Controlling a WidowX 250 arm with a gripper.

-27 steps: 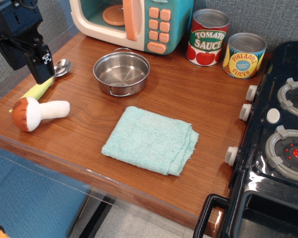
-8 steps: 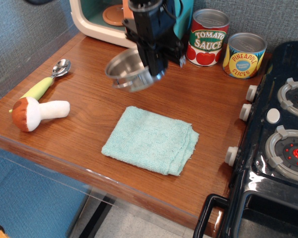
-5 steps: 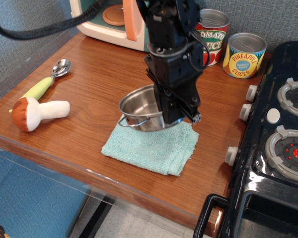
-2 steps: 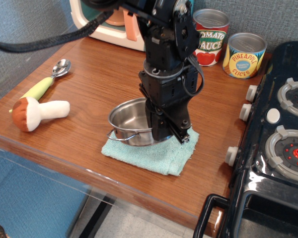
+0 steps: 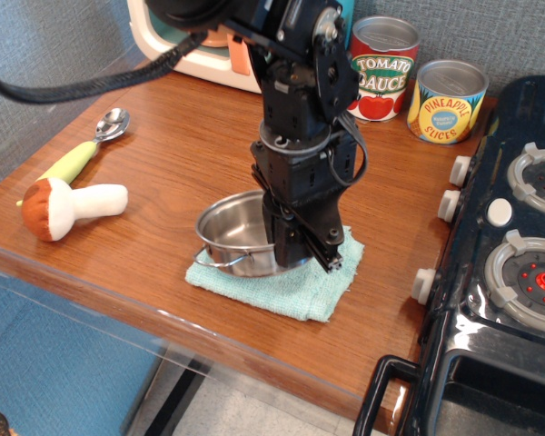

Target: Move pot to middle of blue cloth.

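observation.image: we see the gripper (image 5: 295,250) clamped on the right rim of the pot (image 5: 239,238), which sits over the blue cloth (image 5: 300,286), toward its left side.

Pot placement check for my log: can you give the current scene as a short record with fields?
pot: on the left part of the cloth, its left rim and handle overhanging the cloth's edge
blue cloth: near the table's front edge, mostly covered by pot and arm
gripper: down at the pot's right rim; fingers hidden, grip unclear
left side: mushroom toy, spoon
back: tomato sauce can, pineapple can
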